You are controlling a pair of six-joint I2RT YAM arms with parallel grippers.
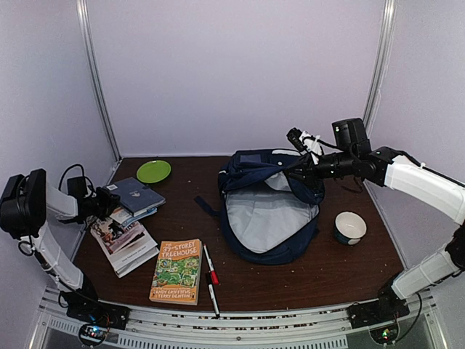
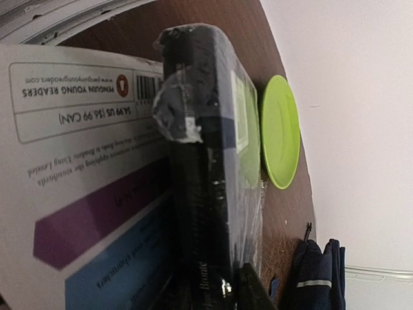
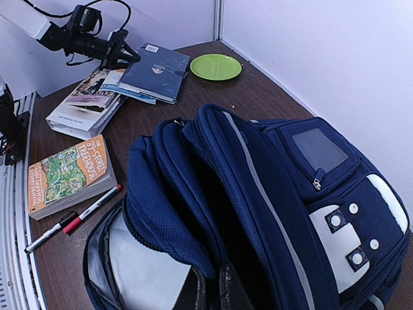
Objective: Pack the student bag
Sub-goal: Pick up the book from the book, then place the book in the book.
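1. Left gripper [image 1: 100, 203]: far left of the large navy-blue fabric student bag [image 1: 270, 222] with white reflective stripes. It sits right at the edge of a dark-blue plastic-wrapped book [image 1: 136, 195]. Cannot tell whether the jaws are clamped on it or only around it.
2. The dark-blue book tops a fanned stack of paperbacks [image 1: 125, 246], well left of the bag. The left wrist view shows a white back cover with a barcode under it.
3. Round lime-green plate [image 1: 153, 171]: left of the bag, toward the back wall, apart from the stack.
4. Orange paperback "39-Storey Treehouse" [image 1: 176, 271]: front-left of the bag, flat, cover up.
5. Red-capped marker [image 1: 209, 263] and black-capped marker [image 1: 213, 298]: between the orange paperback and the bag, just beside the paperback's right edge.
6. Student bag: centre-right on the brown wooden table [image 1: 327, 273]. Main compartment is unzipped wide, pale grey lining showing, opening toward the arms.
7. Right gripper [image 3: 213, 287]: at the bag's back rim, jaws almost fully closed, pinching the rim fabric and holding it up.
8. White cup with dark-green outside [image 1: 350, 227]: right of the bag, upright, apart from it.
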